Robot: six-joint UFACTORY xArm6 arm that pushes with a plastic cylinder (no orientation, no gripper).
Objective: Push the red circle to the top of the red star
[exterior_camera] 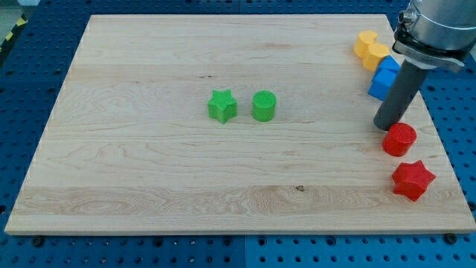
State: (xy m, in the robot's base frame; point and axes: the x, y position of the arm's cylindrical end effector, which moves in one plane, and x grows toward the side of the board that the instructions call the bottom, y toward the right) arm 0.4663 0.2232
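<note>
The red circle (399, 139) sits near the right edge of the wooden board (149, 171), at about four o'clock from my tip (386, 126) and just beside it, apparently touching the rod's lower end or very nearly so; I cannot tell for certain. The red star (412, 180) lies at roughly five o'clock from the red circle, close below it with a narrow strip of board showing between the two, so the circle stands above the star and slightly toward the view's left. There is no claw on this arm: it ends in a plain dark rod, so nothing is open, closed or held. No containers are on the board; the blocks rest directly on the wood. At about twelve o'clock from my tip, partly hidden behind the rod, is a blue block (384, 77), and at eleven o'clock from that are two yellow blocks (370, 49) close together near the board's top right corner. Well apart, around the board's middle, a green star (222, 106) and a green circle (263, 106) sit side by side, the circle at three o'clock from the star. The rod leans slightly, its upper end toward the view's right, where it joins a grey cylindrical housing at the top right corner.
</note>
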